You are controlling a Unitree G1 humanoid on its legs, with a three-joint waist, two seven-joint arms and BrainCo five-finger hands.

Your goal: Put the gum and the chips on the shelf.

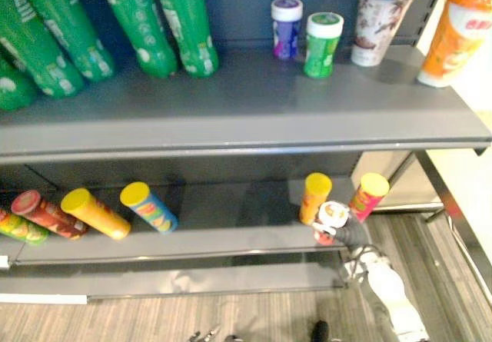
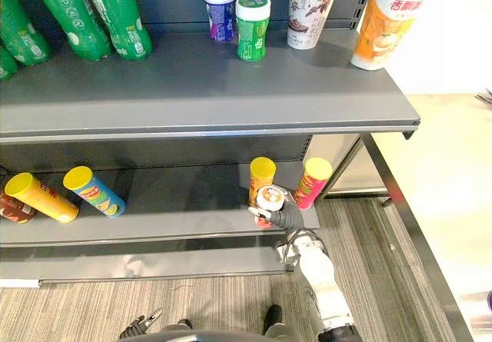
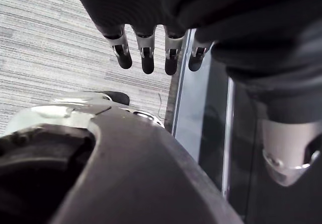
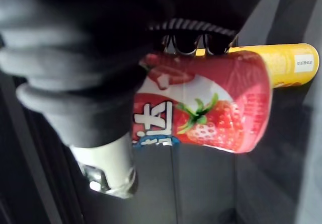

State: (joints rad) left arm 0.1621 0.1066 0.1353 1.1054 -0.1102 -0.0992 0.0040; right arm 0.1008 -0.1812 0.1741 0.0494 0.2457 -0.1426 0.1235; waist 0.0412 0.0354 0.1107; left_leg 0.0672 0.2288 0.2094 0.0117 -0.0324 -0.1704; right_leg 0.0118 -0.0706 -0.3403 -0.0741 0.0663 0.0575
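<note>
My right hand (image 1: 351,234) reaches low to the front of the lower shelf (image 1: 231,242), shut on a red strawberry-print tub (image 4: 211,108) with a white lid (image 1: 332,213). Its fingers (image 4: 193,43) curl over the tub's side. The tub is just in front of an orange chips can (image 1: 314,196) with a yellow lid, and a pink chips can (image 1: 369,194) stands to the right. A purple gum bottle (image 1: 286,27) and a green one (image 1: 322,44) stand on the upper shelf (image 1: 246,119). My left hand (image 3: 146,58) hangs over the floor with straight fingers, holding nothing.
Blue (image 1: 148,205), yellow (image 1: 94,213) and red (image 1: 48,214) chips cans stand at the lower shelf's left. Green bottles (image 1: 177,19) lean at the upper shelf's back left. A brown cup (image 1: 380,19) and an orange cup (image 1: 457,31) stand at its right. Striped floor (image 1: 231,315) lies below.
</note>
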